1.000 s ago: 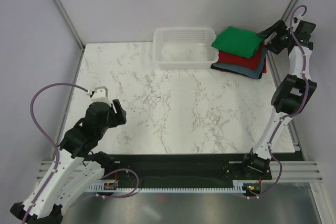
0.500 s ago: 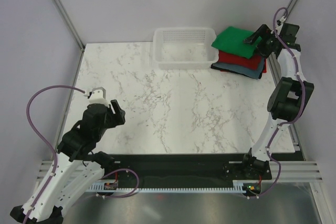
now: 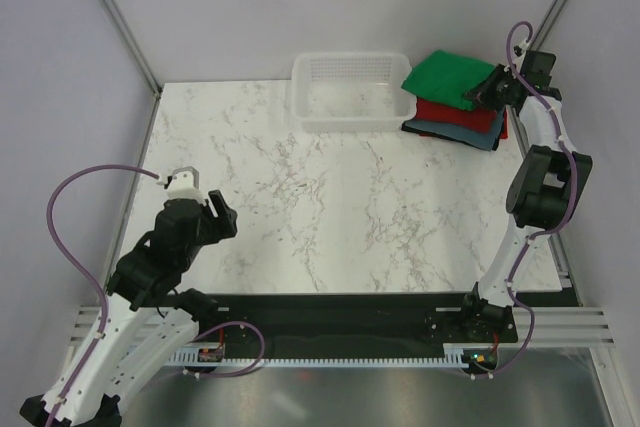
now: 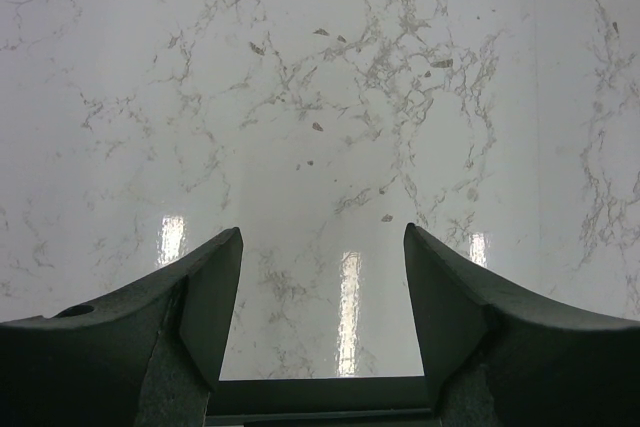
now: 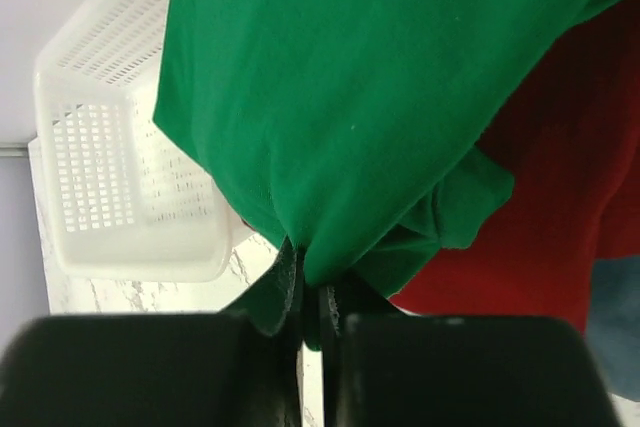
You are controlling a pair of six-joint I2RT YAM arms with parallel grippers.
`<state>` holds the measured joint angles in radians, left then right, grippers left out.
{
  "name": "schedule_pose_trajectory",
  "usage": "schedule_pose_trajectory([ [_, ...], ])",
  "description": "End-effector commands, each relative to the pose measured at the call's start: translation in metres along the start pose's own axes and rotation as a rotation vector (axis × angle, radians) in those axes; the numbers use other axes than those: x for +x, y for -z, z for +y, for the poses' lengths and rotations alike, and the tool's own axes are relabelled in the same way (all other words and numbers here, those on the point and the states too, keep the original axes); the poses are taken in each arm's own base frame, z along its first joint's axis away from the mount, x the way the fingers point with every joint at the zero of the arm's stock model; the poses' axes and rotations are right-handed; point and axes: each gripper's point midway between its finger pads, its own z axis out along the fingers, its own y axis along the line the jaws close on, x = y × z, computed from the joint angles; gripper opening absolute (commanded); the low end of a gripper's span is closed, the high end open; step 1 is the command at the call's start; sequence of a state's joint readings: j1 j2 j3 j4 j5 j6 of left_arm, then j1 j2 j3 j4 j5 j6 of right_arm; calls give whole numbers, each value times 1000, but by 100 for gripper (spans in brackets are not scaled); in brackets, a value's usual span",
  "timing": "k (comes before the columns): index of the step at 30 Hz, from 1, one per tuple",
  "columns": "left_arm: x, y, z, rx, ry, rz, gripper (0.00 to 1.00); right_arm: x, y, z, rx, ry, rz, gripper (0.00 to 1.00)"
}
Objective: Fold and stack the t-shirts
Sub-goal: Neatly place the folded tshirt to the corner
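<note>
A bright green t-shirt (image 3: pixel 447 76) lies folded on top of a red one (image 3: pixel 458 112) and a grey-blue one (image 3: pixel 450 131) at the table's back right corner. My right gripper (image 3: pixel 484 93) reaches in from the right and is shut on the green shirt's right edge. In the right wrist view the green cloth (image 5: pixel 350 97) is pinched between the closed jaws (image 5: pixel 310 292), with red cloth (image 5: pixel 560 207) beneath it. My left gripper (image 3: pixel 205 209) hovers over bare marble at the front left, open with nothing between its fingers (image 4: pixel 210 297).
A white mesh plastic basket (image 3: pixel 350 93) stands just left of the shirt stack, touching or nearly touching it. The marble table (image 3: pixel 330 197) runs to a black rail at the near edge. Grey walls and metal frame posts border the back and sides.
My right gripper moved left onto the stack's right edge and closed on the green t-shirt. The left arm shifted only slightly.
</note>
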<state>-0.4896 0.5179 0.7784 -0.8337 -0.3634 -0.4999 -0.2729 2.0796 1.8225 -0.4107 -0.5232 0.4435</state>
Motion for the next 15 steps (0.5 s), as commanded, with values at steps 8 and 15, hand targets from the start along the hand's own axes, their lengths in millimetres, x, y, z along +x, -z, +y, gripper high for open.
schedule_pose_trajectory([
  [8, -9, -1, -4, 13, 40, -38, 73, -47, 59, 21, 51, 37, -103, 0],
  [15, -8, -2, -5, 14, 35, -29, 73, -42, 67, 25, -56, -6, -53, 0],
])
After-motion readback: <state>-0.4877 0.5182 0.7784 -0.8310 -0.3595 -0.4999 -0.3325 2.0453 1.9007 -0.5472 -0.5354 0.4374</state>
